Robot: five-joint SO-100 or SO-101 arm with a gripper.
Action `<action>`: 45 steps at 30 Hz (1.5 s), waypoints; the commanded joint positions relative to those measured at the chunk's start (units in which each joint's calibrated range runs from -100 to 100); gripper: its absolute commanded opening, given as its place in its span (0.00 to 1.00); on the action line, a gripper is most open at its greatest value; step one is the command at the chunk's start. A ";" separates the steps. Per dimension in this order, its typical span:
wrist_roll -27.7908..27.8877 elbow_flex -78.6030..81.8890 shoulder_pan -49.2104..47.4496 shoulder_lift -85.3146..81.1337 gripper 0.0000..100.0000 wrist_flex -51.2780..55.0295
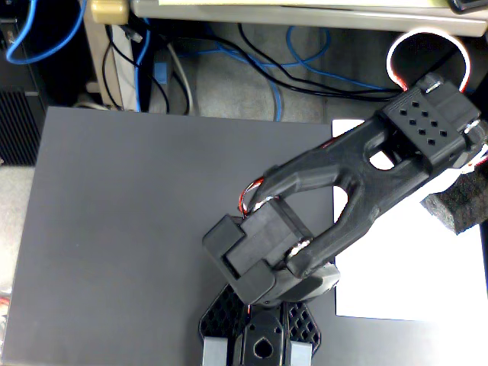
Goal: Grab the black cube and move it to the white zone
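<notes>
We saw the black cube at the right edge of the fixed view, a dark lump of rough, spongy foam with soft, rounded edges. Only part of it showed: its upper left was covered by the arm, and the frame edge cut off its right side. It sat tilted, its long side running up to the right. It lay over the white zone, near that sheet's upper right. The white zone was a plain white paper rectangle, flat on the dark grey surface, filling the right part of the view. Its left edge ran straight down, and its bottom edge lay well below the cube.
</notes>
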 commanded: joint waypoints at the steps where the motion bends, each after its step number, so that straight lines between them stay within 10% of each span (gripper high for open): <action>1: 0.49 -4.53 0.24 -0.20 0.14 -1.00; 37: 6.68 0.73 -0.43 -1.04 0.41 -6.41; 45: 2.07 -44.51 -11.83 -0.95 0.40 19.58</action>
